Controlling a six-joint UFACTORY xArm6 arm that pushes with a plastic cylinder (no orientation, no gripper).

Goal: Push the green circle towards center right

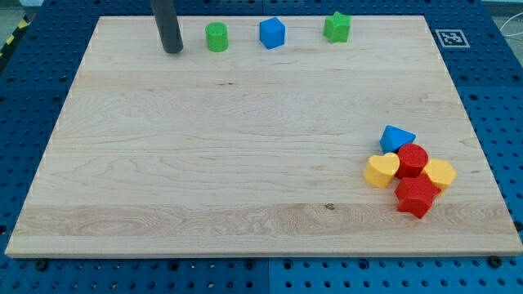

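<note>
The green circle is a short green cylinder near the view's top edge of the wooden board, left of middle. My tip is the lower end of a dark rod. It rests on the board just to the left of the green circle, with a small gap between them.
A blue cube and a green star sit along the top, right of the green circle. At the lower right is a cluster: a blue block, a red cylinder, a yellow heart, a yellow block and a red block.
</note>
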